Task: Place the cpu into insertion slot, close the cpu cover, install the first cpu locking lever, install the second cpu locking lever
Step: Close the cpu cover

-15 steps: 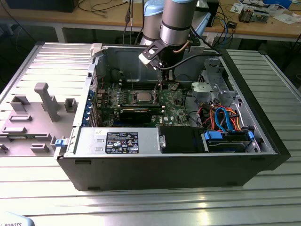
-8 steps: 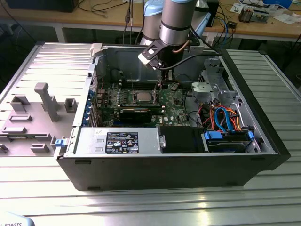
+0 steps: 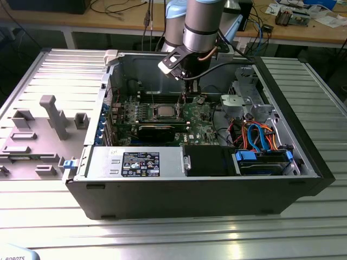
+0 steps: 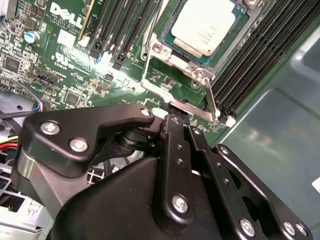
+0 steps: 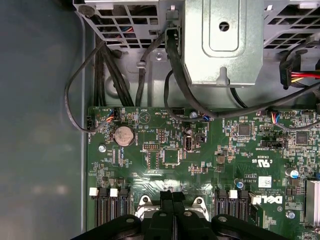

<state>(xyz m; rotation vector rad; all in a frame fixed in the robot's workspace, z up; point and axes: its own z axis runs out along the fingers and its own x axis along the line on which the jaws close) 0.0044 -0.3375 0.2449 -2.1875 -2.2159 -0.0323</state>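
The cpu [image 4: 205, 25] lies seated in the insertion slot [image 4: 176, 61], on the green board [image 4: 65, 60] in the middle of the open case [image 3: 190, 200]. Whether the cover lies flat over it, I cannot tell. A thin metal lever [image 4: 212, 97] stands raised at the slot's corner. The gripper [image 4: 179, 120] hangs with fingers pressed together, nothing visibly between them, tips just beside the slot's rim on the exterior view's right. Judgement: placing is done and the cover-and-lever work is in hand. It calls for narrow, well-aimed contact, because memory slots [image 4: 250, 60] crowd both sides.
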